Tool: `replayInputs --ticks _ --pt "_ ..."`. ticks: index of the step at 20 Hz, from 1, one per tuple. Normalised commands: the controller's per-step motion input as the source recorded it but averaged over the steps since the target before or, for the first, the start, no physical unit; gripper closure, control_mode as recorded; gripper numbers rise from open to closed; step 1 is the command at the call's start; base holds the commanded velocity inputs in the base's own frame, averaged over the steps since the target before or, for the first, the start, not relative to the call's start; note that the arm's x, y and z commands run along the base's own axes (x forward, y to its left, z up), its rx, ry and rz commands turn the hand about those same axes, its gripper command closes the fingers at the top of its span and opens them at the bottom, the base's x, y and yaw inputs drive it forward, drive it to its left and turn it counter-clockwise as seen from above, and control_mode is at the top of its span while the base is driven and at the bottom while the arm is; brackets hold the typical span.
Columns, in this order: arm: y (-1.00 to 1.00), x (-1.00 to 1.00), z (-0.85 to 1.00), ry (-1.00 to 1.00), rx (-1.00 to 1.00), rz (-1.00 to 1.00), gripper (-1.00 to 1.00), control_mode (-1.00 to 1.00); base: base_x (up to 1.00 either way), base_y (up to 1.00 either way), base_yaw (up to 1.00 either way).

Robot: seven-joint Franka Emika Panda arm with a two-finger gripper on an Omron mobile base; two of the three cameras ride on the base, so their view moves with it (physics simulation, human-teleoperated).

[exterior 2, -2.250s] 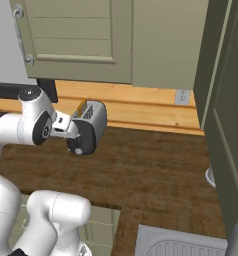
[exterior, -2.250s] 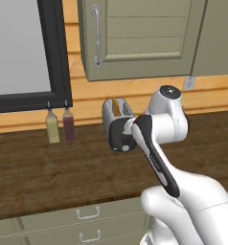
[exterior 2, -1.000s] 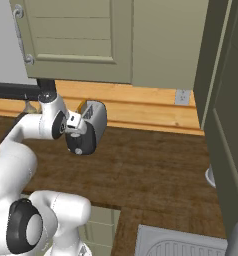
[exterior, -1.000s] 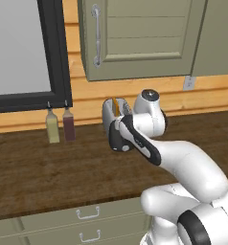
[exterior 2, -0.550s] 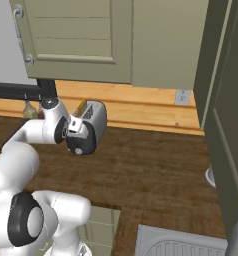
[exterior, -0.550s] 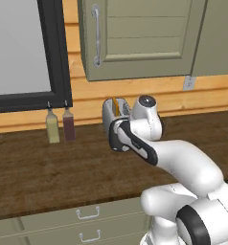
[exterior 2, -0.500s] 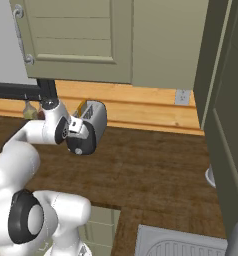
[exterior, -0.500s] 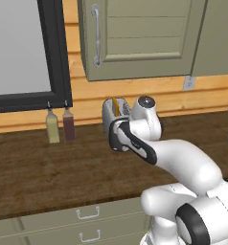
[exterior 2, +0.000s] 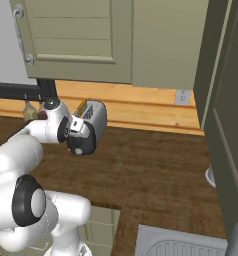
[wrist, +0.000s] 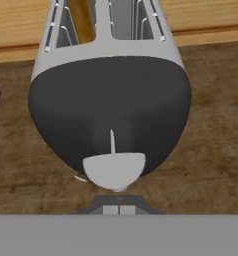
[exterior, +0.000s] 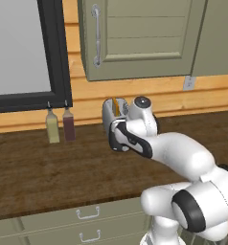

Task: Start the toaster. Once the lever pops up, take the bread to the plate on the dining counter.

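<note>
The silver-grey toaster (exterior: 108,113) (exterior 2: 95,116) (wrist: 111,75) stands on the brown wooden counter (exterior: 49,167) against the back wall. The bread (wrist: 83,20) (exterior: 116,105) sits deep in one slot, showing as an orange edge. My gripper (wrist: 119,209) (exterior: 119,137) (exterior 2: 76,131) is shut, its tips pressed together against the black end panel (wrist: 111,110). They are just above the grey lever knob (wrist: 114,170), which sits low on that panel. The plate and the dining counter are out of view.
Two small bottles (exterior: 52,130) (exterior: 68,127) stand left of the toaster under a black window frame (exterior: 53,48). Olive wall cabinets (exterior: 135,38) hang overhead. A sink (exterior 2: 181,245) lies at the lower right, and a pale object (exterior 2: 210,176) sits by the tall cabinet.
The arm has folded in closer to the toaster and the hand has settled lower on its black end. The toaster and the bottles have stayed in place.
</note>
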Motion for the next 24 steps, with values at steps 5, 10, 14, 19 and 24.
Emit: replayInputs --ticks 5,10,14,19,24 --pt "0.01 0.18 -0.05 0.00 0.00 -0.01 1.00 -1.00 0.00 0.00 0.00" --pt "0.05 0.16 -0.14 0.01 0.00 -0.01 1.00 -1.00 0.00 0.00 0.00" --pt "0.00 0.02 -0.09 0.00 0.00 0.00 1.00 -1.00 0.00 0.00 0.00" --pt "0.00 0.00 -0.24 0.00 0.00 0.00 1.00 -1.00 0.00 0.00 0.00" --pt "0.02 0.00 -0.50 0.04 0.00 0.00 1.00 -1.00 0.00 0.00 0.00"
